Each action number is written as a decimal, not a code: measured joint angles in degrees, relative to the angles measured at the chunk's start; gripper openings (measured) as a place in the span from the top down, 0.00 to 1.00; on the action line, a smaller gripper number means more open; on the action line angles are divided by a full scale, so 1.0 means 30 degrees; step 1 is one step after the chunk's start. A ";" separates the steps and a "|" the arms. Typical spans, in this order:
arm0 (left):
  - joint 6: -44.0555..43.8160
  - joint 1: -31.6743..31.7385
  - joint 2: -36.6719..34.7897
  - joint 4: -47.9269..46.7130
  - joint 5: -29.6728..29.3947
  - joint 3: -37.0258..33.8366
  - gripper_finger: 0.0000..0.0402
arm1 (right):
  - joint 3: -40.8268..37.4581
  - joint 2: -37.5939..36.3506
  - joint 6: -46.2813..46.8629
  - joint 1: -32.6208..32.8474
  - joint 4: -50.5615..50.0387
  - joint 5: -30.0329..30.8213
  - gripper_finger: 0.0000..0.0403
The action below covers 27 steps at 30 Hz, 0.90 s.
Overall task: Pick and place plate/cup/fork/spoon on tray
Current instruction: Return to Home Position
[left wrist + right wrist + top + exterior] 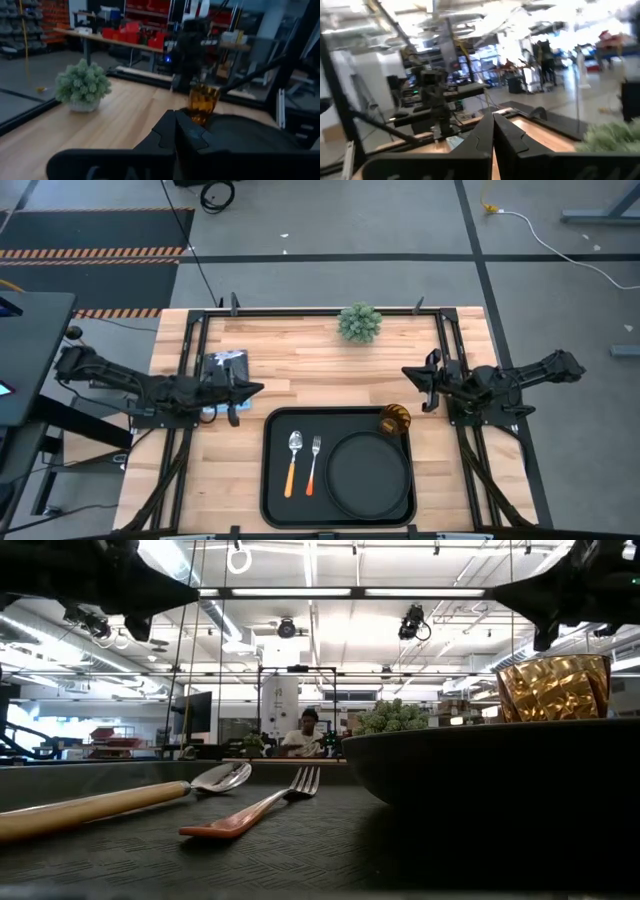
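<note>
The black tray [272, 480] lies at the table's near middle. On it lie the orange-handled spoon [294, 461] and fork [315, 464] side by side at its left, and the round black plate [368, 472] at its right. The amber cup [394, 419] stands upright in the tray's far right corner, beside the plate; it also shows in the left wrist view [202, 101]. My left gripper [248, 390] is shut and empty above the table left of the tray. My right gripper [412, 378] is shut and empty, up and beyond the cup.
A green bushy plant [359, 323] stands at the table's far middle edge. A small grey object [225, 364] lies on the table by my left arm. Black frame rails run along the table's left, right and far sides. A person [308, 733] sits far off in the room.
</note>
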 joint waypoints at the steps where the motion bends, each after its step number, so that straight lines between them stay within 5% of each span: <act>1: 0.0033 -0.0192 -0.0062 0.0376 -0.0220 -0.0143 0.99 | 0.0000 0.0059 0.0413 -0.0034 -0.0102 0.0363 0.97; 7: 0.1763 -0.1525 -0.0759 0.3622 -0.1151 -0.1167 0.99 | 0.0000 0.0101 0.0655 -0.0043 -0.0121 0.0694 0.97; 13: 0.3433 -0.2684 -0.1871 0.3444 -0.1074 -0.1219 0.99 | 0.0000 0.0101 0.0655 -0.0043 -0.0121 0.0694 0.96; 22: 0.2397 -0.2059 -0.4920 0.1279 0.3927 -0.1219 0.99 | 0.0000 0.0109 0.0655 -0.0043 -0.0121 0.0694 0.96; 27: 0.1274 -0.1282 -0.7805 -0.2160 0.3935 -0.1227 1.00 | 0.0000 0.0109 0.0655 -0.0043 -0.0118 0.0694 0.96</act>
